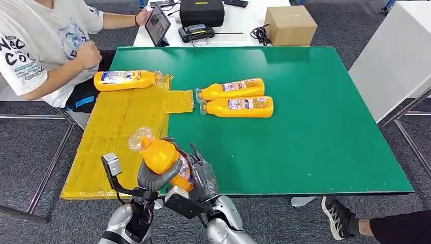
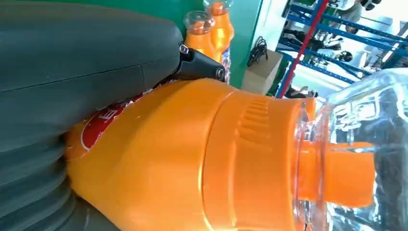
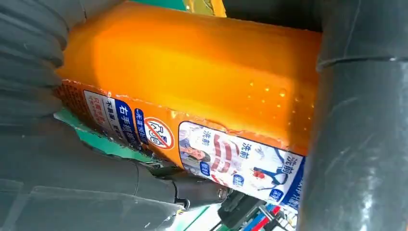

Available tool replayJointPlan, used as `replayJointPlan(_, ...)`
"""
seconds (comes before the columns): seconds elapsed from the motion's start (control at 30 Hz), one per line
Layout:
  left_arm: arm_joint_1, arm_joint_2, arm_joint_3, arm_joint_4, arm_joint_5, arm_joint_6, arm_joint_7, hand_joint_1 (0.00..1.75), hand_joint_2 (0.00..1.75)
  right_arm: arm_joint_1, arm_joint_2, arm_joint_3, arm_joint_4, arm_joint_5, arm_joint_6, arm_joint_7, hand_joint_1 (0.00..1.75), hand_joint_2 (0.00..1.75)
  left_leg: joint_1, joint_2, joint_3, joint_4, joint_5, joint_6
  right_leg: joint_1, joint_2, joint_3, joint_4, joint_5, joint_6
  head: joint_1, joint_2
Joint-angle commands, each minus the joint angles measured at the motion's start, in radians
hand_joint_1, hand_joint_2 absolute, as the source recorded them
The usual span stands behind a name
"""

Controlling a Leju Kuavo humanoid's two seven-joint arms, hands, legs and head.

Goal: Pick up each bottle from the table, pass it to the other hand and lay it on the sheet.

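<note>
An orange bottle with a clear cap stands tilted above the table's near edge, at the corner of the yellow sheet. My left hand wraps its grey thumb around the bottle's body, and my right hand is open at its other side. In the left wrist view the bottle lies against my left hand. The right wrist view shows its label next to my right hand. Another bottle lies on the sheet's far end. Two more bottles lie side by side on the green table.
A person sits at the far left with a hand close to the sheet's far end. Behind the green table, a white table carries a tablet, a black case and a cardboard box. A white cabinet stands to the right.
</note>
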Motion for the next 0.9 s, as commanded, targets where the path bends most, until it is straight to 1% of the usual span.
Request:
replayJointPlan(0.03, -0.044, -0.002, -0.01, 0.0, 0.002, 0.001, 0.001, 1.75, 1.75, 0.014, -0.014, 0.002, 0.0, -0.001, 0.002, 0.014, 0.0, 1.75, 0.001, -0.001, 0.004, 0.0, -0.002, -0.001, 0.002, -0.002, 0.005, -0.001, -0.002, -0.002, 0.0, 0.0)
replayJointPlan(0.07, -0.044, -0.002, -0.01, 0.0, 0.002, 0.001, 0.001, 1.75, 1.75, 0.014, -0.014, 0.002, 0.0, -0.001, 0.002, 0.014, 0.0, 1.75, 0.001, -0.001, 0.003, -0.001, -0.001, -0.001, 0.001, -0.002, 0.003, -0.001, -0.001, -0.001, 0.0, 0.0)
replayJointPlan(0.1, -0.044, -0.002, -0.01, 0.0, 0.002, 0.001, 0.001, 1.75, 1.75, 0.014, -0.014, 0.002, 0.0, -0.001, 0.002, 0.014, 0.0, 1.75, 0.001, -0.001, 0.005, 0.0, -0.002, -0.001, 0.002, -0.002, 0.006, -0.001, -0.002, -0.002, 0.0, 0.0)
replayJointPlan(0.13, -0.044, -0.003, -0.009, 0.001, -0.007, 0.011, -0.003, 1.75, 1.75, 0.015, -0.012, -0.005, -0.003, 0.002, -0.017, 0.015, 0.0, 0.0, 0.001, -0.002, 0.004, 0.0, -0.002, -0.001, 0.001, -0.002, 0.005, 0.0, -0.002, -0.002, 0.0, 0.0)
replayJointPlan(0.17, -0.045, -0.003, -0.005, -0.002, -0.011, 0.018, -0.005, 1.75, 1.75, 0.019, -0.011, -0.016, -0.02, 0.005, -0.052, 0.007, 0.0, 0.0, 0.001, -0.001, 0.002, 0.0, -0.001, -0.001, 0.001, -0.002, 0.003, -0.001, -0.001, -0.001, 0.0, 0.0)
replayJointPlan(0.2, -0.044, -0.005, 0.0, -0.004, -0.015, 0.027, -0.008, 1.75, 1.75, 0.024, -0.011, -0.027, -0.038, 0.003, -0.073, 0.005, 0.0, 0.0, 0.002, -0.001, 0.006, 0.0, -0.002, -0.001, 0.002, -0.002, 0.007, -0.001, -0.002, -0.002, 0.0, 0.0)
replayJointPlan(0.23, -0.043, -0.006, 0.011, -0.02, -0.049, 0.064, -0.03, 1.75, 1.75, 0.038, -0.018, -0.048, -0.094, 0.002, -0.099, 0.019, 0.0, 0.0, 0.001, -0.001, 0.003, 0.0, -0.001, -0.001, 0.001, -0.002, 0.004, -0.001, -0.002, -0.001, 0.0, 0.0)
replayJointPlan(0.3, -0.041, -0.006, 0.022, -0.041, -0.077, 0.091, -0.039, 1.75, 1.75, 0.065, -0.031, -0.071, -0.184, 0.007, -0.128, 0.028, 0.0, 0.0, 0.001, -0.002, 0.003, 0.001, -0.002, -0.001, 0.002, -0.003, 0.005, 0.0, -0.002, -0.002, 0.0, 0.0)
replayJointPlan(0.33, -0.044, -0.009, 0.03, -0.049, -0.107, 0.122, -0.055, 1.75, 1.75, 0.081, -0.038, -0.083, -0.24, 0.021, -0.165, 0.019, 0.0, 0.0, 0.001, -0.003, 0.004, 0.001, -0.002, -0.001, 0.002, -0.003, 0.006, 0.0, -0.003, -0.002, 0.0, 0.0)
replayJointPlan(0.4, -0.051, -0.012, 0.04, -0.049, -0.125, 0.146, -0.057, 1.75, 1.75, 0.107, -0.048, -0.092, -0.318, 0.024, -0.18, 0.02, 0.0, 0.0, 0.0, -0.002, 0.001, 0.0, -0.001, -0.001, 0.0, -0.003, 0.002, 0.0, -0.001, -0.001, 0.0, 0.0)
replayJointPlan(0.43, -0.061, -0.014, 0.05, -0.047, -0.183, 0.202, -0.095, 1.75, 1.75, 0.122, -0.052, -0.096, -0.365, 0.028, -0.203, 0.008, 0.0, 0.0, 0.001, -0.002, 0.003, 0.001, -0.002, -0.001, 0.001, -0.003, 0.004, 0.0, -0.002, -0.002, 0.0, 0.0)
replayJointPlan(0.5, -0.092, -0.015, 0.066, -0.037, -0.267, 0.281, -0.143, 1.75, 1.75, 0.144, -0.053, -0.096, -0.438, 0.017, -0.203, -0.031, 0.0, 0.0, 0.001, -0.002, 0.0, 0.0, 0.0, -0.001, 0.001, -0.002, 0.002, 0.0, -0.001, -0.001, 0.0, 0.0)
replayJointPlan(0.53, -0.117, -0.016, 0.084, -0.019, -0.343, 0.356, -0.175, 1.75, 1.75, 0.154, -0.055, -0.089, -0.484, -0.004, -0.203, -0.063, 0.0, 0.0, 0.001, -0.003, 0.003, 0.001, -0.002, -0.001, 0.002, -0.003, 0.004, 0.0, -0.002, -0.002, 0.0, 0.0)
replayJointPlan(0.57, -0.135, -0.013, 0.1, -0.007, -0.388, 0.405, -0.201, 1.75, 1.75, 0.155, -0.057, -0.079, -0.509, -0.013, -0.203, -0.081, 0.0, 0.0, 0.0, -0.002, 0.0, 0.0, 0.0, -0.001, 0.0, -0.002, 0.001, 0.0, -0.001, -0.001, 0.0, 0.0)
replayJointPlan(0.6, -0.154, -0.013, 0.116, 0.01, -0.427, 0.449, -0.215, 1.75, 1.75, 0.15, -0.059, -0.065, -0.523, -0.021, -0.203, -0.082, 0.0, 0.0, 0.001, -0.002, 0.002, 0.001, -0.002, -0.002, 0.002, -0.003, 0.004, 0.001, -0.002, -0.002, 0.0, 0.0)
replayJointPlan(0.63, -0.172, -0.016, 0.141, 0.033, -0.417, 0.444, -0.202, 1.75, 1.75, 0.153, -0.054, -0.065, -0.543, -0.011, -0.203, -0.097, 0.0, 0.0, 0.001, -0.003, 0.001, 0.001, -0.001, -0.001, 0.001, -0.003, 0.002, 0.001, -0.001, -0.002, 0.0, 0.0)
replayJointPlan(0.67, -0.184, -0.02, 0.162, 0.053, -0.444, 0.469, -0.219, 1.75, 1.75, 0.156, -0.047, -0.066, -0.548, -0.014, -0.203, -0.107, 0.0, 0.0, 0.002, -0.004, 0.002, 0.001, -0.001, -0.002, 0.002, -0.004, 0.004, 0.001, -0.002, -0.002, 0.0, 0.0)
replayJointPlan(0.7, -0.189, -0.023, 0.175, 0.063, -0.432, 0.459, -0.213, 1.75, 1.75, 0.157, -0.045, -0.067, -0.555, -0.021, -0.203, -0.112, 0.0, 0.0, 0.001, -0.002, 0.002, 0.0, -0.001, -0.001, 0.002, -0.002, 0.003, 0.0, -0.001, -0.002, 0.0, 0.0)
replayJointPlan(0.73, -0.189, -0.023, 0.18, 0.065, -0.439, 0.465, -0.223, 1.75, 1.75, 0.158, -0.042, -0.069, -0.556, -0.018, -0.203, -0.117, 0.0, 0.0, 0.002, -0.001, 0.004, 0.001, -0.002, -0.002, 0.002, -0.001, 0.005, 0.0, -0.002, -0.002, 0.0, 0.0)
replayJointPlan(0.77, -0.188, -0.03, 0.192, 0.069, -0.43, 0.463, -0.22, 1.75, 1.75, 0.155, -0.045, -0.061, -0.557, -0.029, -0.203, -0.117, 0.0, 0.0, 0.001, 0.0, 0.003, 0.0, -0.001, -0.001, 0.001, 0.0, 0.003, 0.0, -0.001, -0.001, 0.0, 0.0)
replayJointPlan(0.83, -0.183, -0.031, 0.192, 0.067, -0.437, 0.463, -0.226, 1.75, 1.75, 0.152, -0.05, -0.053, -0.558, -0.032, -0.203, -0.122, 0.0, 0.0, 0.002, 0.0, 0.006, 0.0, -0.002, -0.002, 0.002, -0.001, 0.007, -0.001, -0.002, -0.002, 0.0, 0.0)
replayJointPlan(0.87, -0.181, -0.031, 0.191, 0.066, -0.445, 0.468, -0.228, 1.75, 1.75, 0.153, -0.048, -0.055, -0.559, -0.035, -0.203, -0.126, 0.0, 0.0, 0.001, -0.001, 0.004, -0.001, -0.001, -0.001, 0.001, -0.002, 0.005, -0.001, -0.002, -0.002, 0.0, 0.0)
replayJointPlan(0.9, -0.18, -0.033, 0.193, 0.068, -0.449, 0.475, -0.227, 1.75, 1.75, 0.153, -0.047, -0.056, -0.56, -0.033, -0.203, -0.128, 0.0, 0.0, 0.002, -0.001, 0.007, 0.0, -0.002, -0.002, 0.002, -0.002, 0.008, -0.001, -0.003, -0.002, 0.0, 0.0)
